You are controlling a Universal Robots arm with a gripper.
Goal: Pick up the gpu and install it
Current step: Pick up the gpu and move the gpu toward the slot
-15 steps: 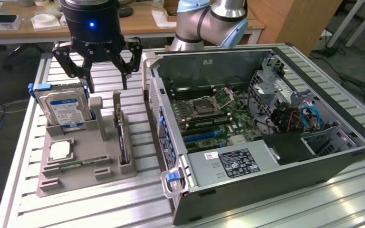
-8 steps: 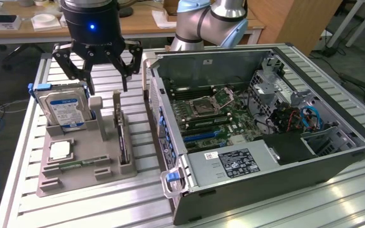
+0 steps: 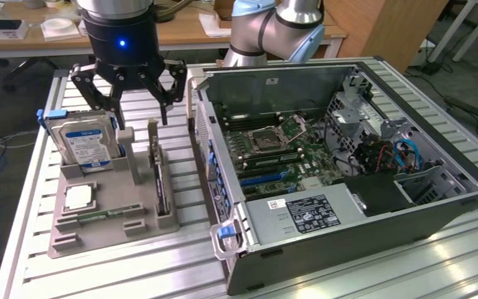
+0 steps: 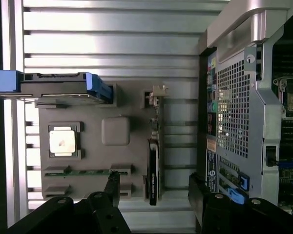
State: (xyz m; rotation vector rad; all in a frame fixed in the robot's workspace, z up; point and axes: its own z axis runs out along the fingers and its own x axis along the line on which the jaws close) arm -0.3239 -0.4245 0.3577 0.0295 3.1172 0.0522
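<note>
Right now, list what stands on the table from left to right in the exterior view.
hard drive → gpu standing on edge → open computer case

The gpu stands in an open gap between the hard drive and the computer case.

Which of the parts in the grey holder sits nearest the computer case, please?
The gpu: a thin card on edge beside the case; the hard drive, CPU and memory stick sit farther off.
</note>
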